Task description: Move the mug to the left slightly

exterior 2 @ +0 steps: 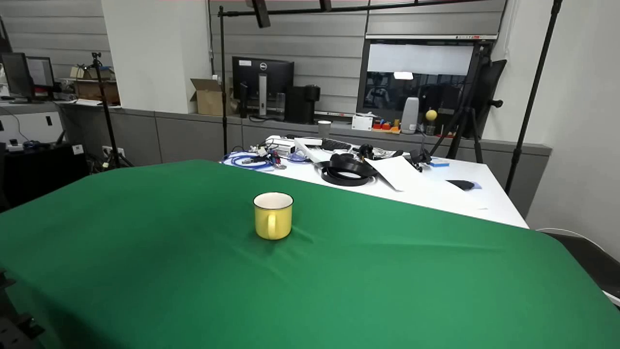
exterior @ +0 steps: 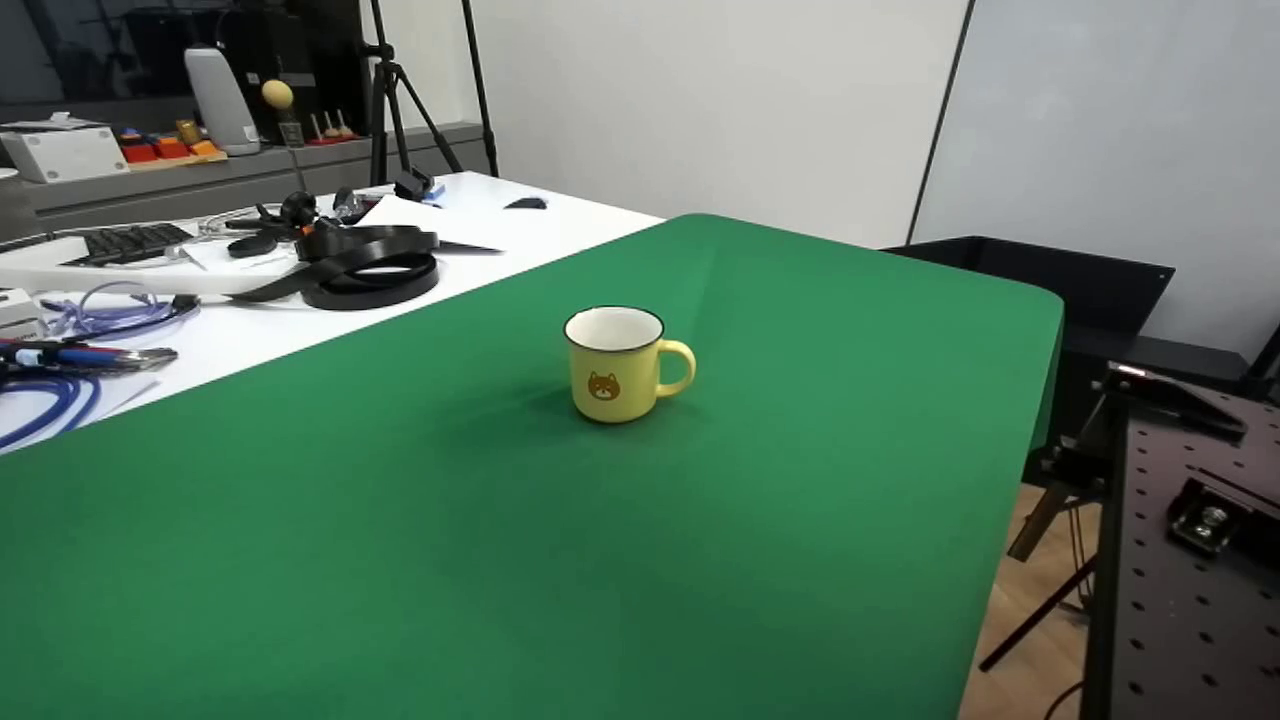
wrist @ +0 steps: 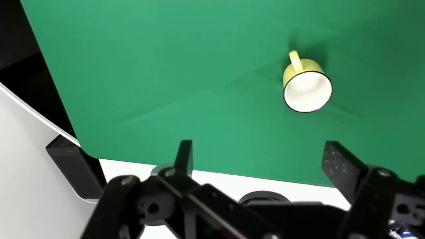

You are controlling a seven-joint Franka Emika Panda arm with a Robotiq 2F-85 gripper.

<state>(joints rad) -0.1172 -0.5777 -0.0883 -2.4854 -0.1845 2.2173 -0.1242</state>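
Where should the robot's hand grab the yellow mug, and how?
The mug is probably best pinched from above by its rim, opposite the sticking-out handle: it stands upright and looks empty, so the open hand could straddle that edge.

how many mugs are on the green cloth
1. The yellow mug stands upright on the green cloth, clear of its edges, in all three views. Some cloth runs out of frame, so another there can't be ruled out.
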